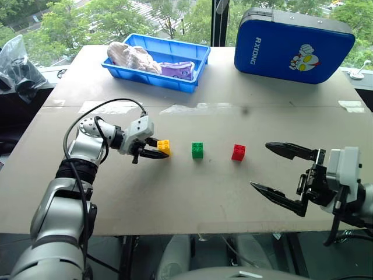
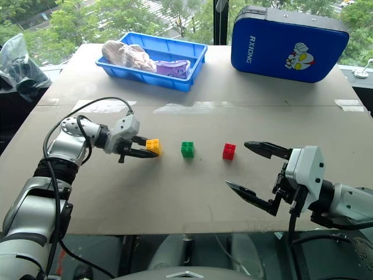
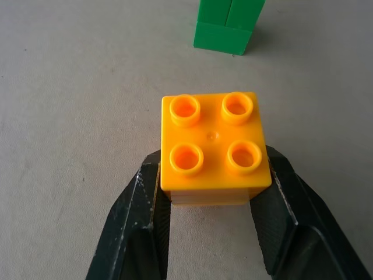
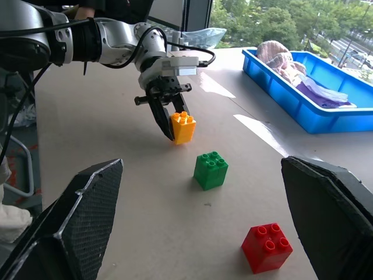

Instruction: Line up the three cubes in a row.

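Cubes sit in a row on the desk: the yellow-orange cube on the robot's left, the green cube in the middle, the red cube on the right. The left tool is clamped on the yellow-orange cube, one finger on each side. The right tool hangs wide apart, empty, just right of the red cube.

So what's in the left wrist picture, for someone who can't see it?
The left pincer is shut on a yellow-orange cube with four studs on top, over a grey table. A green cube sits just beyond it.
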Action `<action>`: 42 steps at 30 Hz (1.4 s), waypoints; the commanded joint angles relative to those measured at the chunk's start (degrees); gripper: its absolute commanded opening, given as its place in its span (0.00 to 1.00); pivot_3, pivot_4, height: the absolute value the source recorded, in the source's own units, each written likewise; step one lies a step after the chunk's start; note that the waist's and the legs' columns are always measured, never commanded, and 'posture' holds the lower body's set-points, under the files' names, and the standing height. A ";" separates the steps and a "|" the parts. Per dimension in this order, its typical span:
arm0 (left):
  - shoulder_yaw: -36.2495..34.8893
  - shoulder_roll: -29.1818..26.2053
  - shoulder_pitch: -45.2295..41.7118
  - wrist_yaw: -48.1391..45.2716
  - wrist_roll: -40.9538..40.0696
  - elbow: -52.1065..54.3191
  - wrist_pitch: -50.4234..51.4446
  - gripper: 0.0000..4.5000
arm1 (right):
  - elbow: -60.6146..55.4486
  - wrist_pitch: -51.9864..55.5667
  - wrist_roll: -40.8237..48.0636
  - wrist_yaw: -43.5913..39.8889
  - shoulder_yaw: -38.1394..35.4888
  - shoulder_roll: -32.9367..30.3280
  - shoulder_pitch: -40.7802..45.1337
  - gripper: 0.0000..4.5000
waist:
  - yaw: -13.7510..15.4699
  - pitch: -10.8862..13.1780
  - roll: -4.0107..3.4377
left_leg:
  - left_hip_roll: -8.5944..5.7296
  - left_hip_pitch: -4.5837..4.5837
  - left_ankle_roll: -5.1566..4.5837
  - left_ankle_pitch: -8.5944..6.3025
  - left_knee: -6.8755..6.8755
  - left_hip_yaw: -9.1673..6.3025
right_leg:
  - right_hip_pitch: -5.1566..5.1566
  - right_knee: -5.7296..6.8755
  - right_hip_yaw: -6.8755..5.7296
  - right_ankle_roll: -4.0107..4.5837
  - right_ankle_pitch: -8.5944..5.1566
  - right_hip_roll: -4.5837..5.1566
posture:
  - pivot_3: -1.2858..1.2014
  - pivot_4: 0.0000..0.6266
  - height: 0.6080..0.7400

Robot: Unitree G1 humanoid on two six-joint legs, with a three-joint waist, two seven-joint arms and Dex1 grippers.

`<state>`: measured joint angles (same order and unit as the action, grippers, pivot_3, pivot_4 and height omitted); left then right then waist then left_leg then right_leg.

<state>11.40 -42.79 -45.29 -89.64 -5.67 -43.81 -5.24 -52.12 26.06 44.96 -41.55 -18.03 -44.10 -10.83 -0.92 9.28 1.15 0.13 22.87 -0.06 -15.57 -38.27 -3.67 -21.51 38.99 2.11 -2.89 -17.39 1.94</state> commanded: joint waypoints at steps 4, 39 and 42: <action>-0.04 0.32 -2.54 -1.87 1.85 -2.79 -5.25 0.29 | -2.54 -0.45 0.68 0.81 -1.48 -0.54 -1.13 1.00 | 0.00 0.00 0.00 | 0.00 0.00 0.00 0.00 0.00 -0.03 | 0.00 0.01 -0.02 0.00 0.00 -0.01 | 0.52 0.24 1.00; -14.77 -5.97 15.13 5.54 -8.34 17.99 10.85 0.99 | 2.57 -0.96 -5.18 0.48 -0.95 -2.02 -4.22 1.00 | -1.29 0.00 0.00 | 0.09 -0.01 0.00 0.00 -0.01 -0.04 | -0.01 0.06 0.02 0.00 0.00 0.00 | 0.52 0.24 1.00; -21.88 -6.90 26.95 12.15 -13.57 32.59 21.79 0.99 | 5.39 -2.04 -8.17 0.68 -0.27 -1.22 -4.73 1.00 | -1.44 0.00 -0.01 | 0.13 -0.06 0.00 0.00 0.05 -0.02 | -0.02 0.04 0.16 0.00 0.00 0.06 | 0.52 0.24 1.00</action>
<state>-6.72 -48.76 -20.08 -80.53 -15.75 -18.01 11.65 -46.74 25.69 38.02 -41.00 -17.88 -45.67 -15.71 -2.36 9.28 1.14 0.27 22.82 -0.07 -15.58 -38.22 -3.69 -21.54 39.02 2.27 -2.89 -17.39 2.03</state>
